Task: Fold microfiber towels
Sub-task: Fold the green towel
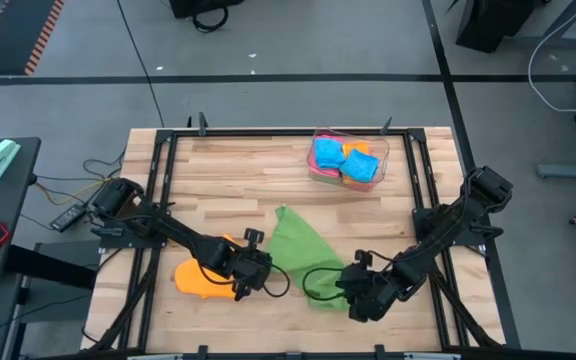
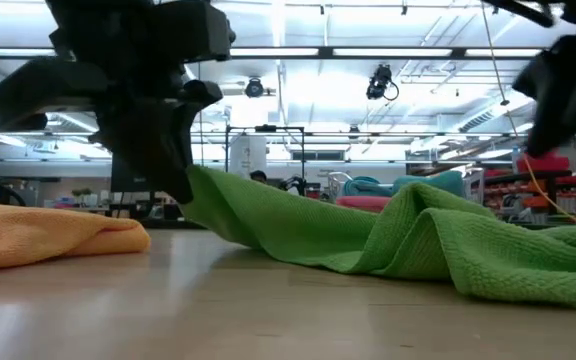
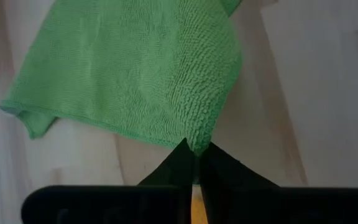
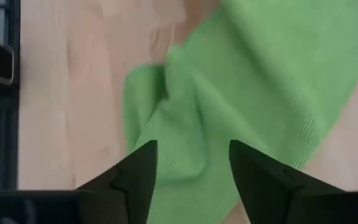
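Green towel [image 1: 303,255] lies crumpled mid-table, just beside the orange towel [image 1: 200,277]. Left gripper [image 3: 196,163] clenched on the green towel's edge nearest the orange one. Right gripper [image 4: 192,163] released, fingers spread over the green towel's opposite end.

I see my left gripper [image 1: 259,268] pinched shut lower centre, my right gripper [image 1: 353,291] spread lower right.

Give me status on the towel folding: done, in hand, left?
Done: blue, orange and pink towels sit bunched in the clear tray. In hand: left gripper is shut on the green towel edge; right gripper is open over it, not gripping. Left: green towel lies crumpled, orange towel beside it.
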Robot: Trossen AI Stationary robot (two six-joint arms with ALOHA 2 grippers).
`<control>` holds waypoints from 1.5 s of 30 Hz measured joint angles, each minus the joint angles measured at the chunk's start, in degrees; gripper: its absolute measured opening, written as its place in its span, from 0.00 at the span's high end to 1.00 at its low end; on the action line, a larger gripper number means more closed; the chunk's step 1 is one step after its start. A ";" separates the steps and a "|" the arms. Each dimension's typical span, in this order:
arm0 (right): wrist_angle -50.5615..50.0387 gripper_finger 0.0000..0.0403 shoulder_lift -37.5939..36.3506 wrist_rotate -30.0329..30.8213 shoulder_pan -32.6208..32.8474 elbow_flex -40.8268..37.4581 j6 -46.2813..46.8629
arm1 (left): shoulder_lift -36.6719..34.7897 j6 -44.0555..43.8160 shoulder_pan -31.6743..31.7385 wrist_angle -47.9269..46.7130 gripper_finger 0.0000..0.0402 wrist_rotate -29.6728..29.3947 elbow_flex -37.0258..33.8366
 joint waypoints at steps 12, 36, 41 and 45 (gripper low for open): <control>0.30 0.47 4.12 -0.62 1.13 -0.43 0.21 | 0.00 -0.74 -0.81 -3.36 0.93 1.12 1.30; -15.17 0.48 13.94 6.91 4.39 6.25 -3.56 | 0.00 -0.78 -0.61 -2.56 0.97 3.00 1.29; -13.57 0.48 13.79 10.90 4.12 6.32 -6.66 | 0.00 -0.81 -0.61 -1.58 0.97 3.02 1.28; -9.31 0.48 13.81 13.03 3.09 6.32 -8.65 | 0.02 -0.81 -0.61 -1.21 0.91 3.02 1.27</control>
